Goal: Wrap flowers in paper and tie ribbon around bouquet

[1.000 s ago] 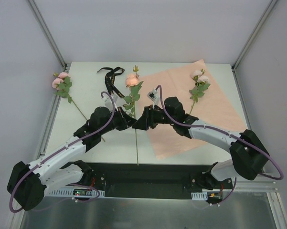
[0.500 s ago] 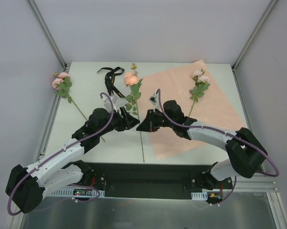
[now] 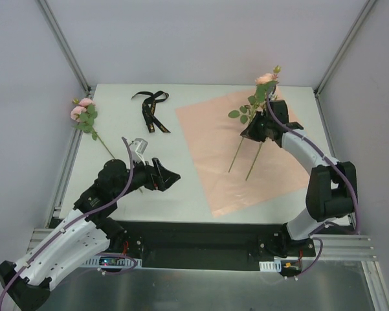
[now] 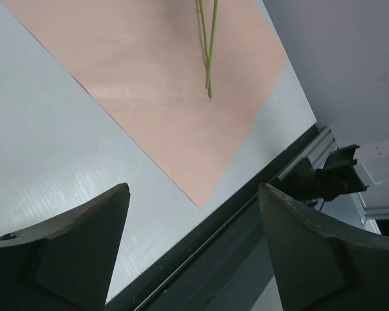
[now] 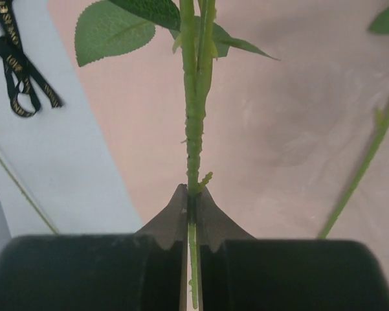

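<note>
Right claw (image 5: 193, 208): jaws together, clamped on a stem (image 5: 193, 129) just below its leaves; the flower is held over the far right part of the paper (image 3: 207, 129), blossom toward the far edge. Left claw (image 3: 167, 176): jaws apart, nothing between them; it sits over the table (image 3: 181, 97), near and left of the paper.

Progress, as judged: early. The paper lies flat and unrolled, right of centre; a second stem (image 5: 362, 162) appears to lie on the sheet just beside the held one, with the stalk ends close together toward the near side; gathering is thus partly done. Remaining steps:
- set the held stem down beside the second;
- fetch the third flower (image 3: 84, 113), which lies at the far left of the table, well apart from the paper;
- roll the sheet into a cone;
- tie the ribbon (image 3: 152, 107).

Surroundings: the ribbon lies loosely folded on the table at the far side, left of the paper and not touching it; no wrap or knot is begun.

Obstructions: nothing lies between either claw and its likely target; in the top view the right arm hides part of the flowers, so their contact with the sheet cannot be told.
</note>
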{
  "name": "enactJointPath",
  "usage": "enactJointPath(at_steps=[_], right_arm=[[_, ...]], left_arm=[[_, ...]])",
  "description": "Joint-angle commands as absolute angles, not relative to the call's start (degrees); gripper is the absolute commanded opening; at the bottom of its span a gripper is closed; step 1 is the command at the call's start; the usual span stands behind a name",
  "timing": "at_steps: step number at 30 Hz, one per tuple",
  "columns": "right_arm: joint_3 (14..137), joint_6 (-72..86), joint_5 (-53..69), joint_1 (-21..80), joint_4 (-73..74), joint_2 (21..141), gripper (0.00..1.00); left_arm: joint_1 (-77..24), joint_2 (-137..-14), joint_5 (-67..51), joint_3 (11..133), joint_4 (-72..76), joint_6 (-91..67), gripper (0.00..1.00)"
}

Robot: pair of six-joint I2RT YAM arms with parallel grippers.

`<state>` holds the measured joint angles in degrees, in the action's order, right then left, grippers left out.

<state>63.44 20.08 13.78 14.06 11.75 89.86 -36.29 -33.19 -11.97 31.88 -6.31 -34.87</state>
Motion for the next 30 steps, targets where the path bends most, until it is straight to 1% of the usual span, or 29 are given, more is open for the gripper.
enactJointPath(at_steps=[1,4,7,11,13,24,30], right_arm=[[71.0,16.5,8.0,11.6,20.2,94.6,0.0],[75.4,15.4,4.1,11.2,24.2,98.5,0.0],[75.0,15.3,0.7,10.8,24.1,99.8,0.0],[75.7,14.0,0.4,10.3,25.0,102.6,0.0],[75.8,13.4,-1.4,10.2,25.1,103.9,0.01],[79.5,8.7,-0.6,9.8,23.4,110.3,0.01],[81.6,7.9,-0.5,9.8,23.3,113.0,0.0]], left_arm=[[-35.9,-33.7,-17.7,30.5,-7.9,-35.6,0.8],[-35.9,-33.2,-18.1,29.9,-7.7,-36.1,0.8],[-35.9,-31.8,-18.6,29.8,-7.9,-35.3,0.79],[-35.9,-30.6,-18.3,28.9,-8.1,-35.9,0.8],[-35.9,-31.4,-18.6,29.1,-8.3,-36.0,0.79],[-35.9,-32.6,-20.4,29.5,-8.6,-38.0,0.75],[-35.9,-33.0,-19.5,29.4,-8.7,-38.8,0.77]])
